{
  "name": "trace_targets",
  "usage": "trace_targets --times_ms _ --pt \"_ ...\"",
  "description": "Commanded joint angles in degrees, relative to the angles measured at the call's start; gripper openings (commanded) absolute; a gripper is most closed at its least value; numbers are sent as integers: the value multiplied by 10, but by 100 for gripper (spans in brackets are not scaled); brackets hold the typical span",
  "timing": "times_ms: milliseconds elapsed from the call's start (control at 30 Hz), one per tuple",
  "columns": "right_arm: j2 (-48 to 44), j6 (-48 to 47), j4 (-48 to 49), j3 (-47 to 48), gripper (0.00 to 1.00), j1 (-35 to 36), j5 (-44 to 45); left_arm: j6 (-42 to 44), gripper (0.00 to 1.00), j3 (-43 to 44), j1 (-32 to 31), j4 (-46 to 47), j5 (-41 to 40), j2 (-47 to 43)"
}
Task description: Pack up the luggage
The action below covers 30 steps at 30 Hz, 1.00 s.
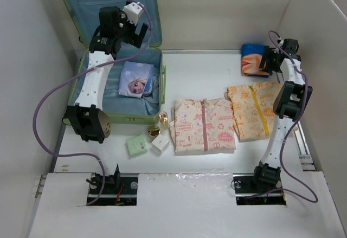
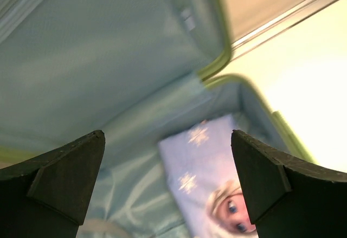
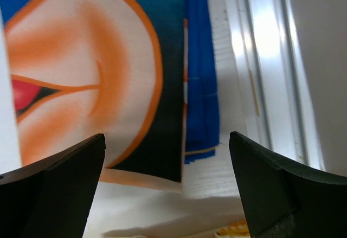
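The light green suitcase [image 1: 142, 117] lies open at the back left, its lid up and blue lining showing [image 2: 92, 59]. A folded cloth printed with a blonde cartoon face [image 1: 135, 81] lies inside it and shows in the left wrist view [image 2: 209, 181]. My left gripper [image 1: 142, 32] is open and empty, held above the suitcase. My right gripper [image 1: 267, 62] is open and empty, just over a folded blue and orange cartoon cloth [image 1: 254, 60] at the back right, also in the right wrist view [image 3: 92, 70].
A folded pink-print garment [image 1: 203, 125] and an orange-print garment [image 1: 252, 109] lie mid-table. A green box [image 1: 136, 145], a white box [image 1: 160, 142] and two small gold jars [image 1: 154, 131] sit in front of the suitcase. White walls enclose the table.
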Motion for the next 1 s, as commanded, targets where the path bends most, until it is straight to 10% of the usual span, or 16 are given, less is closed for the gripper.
trace_targets --times_ms 0,400,633,967 --pt "24 22 -8 50 100 -13 -66 -21 100 14 -25 12 50 13" --pt "117 172 -7 128 83 -24 -130 -69 100 19 -25 5 74 32" --pt "99 178 28 71 0 -24 -218 -75 100 19 -25 5 74 32" --pt "-71 112 67 -160 0 62 -276 -89 100 19 -25 -15 116 32"
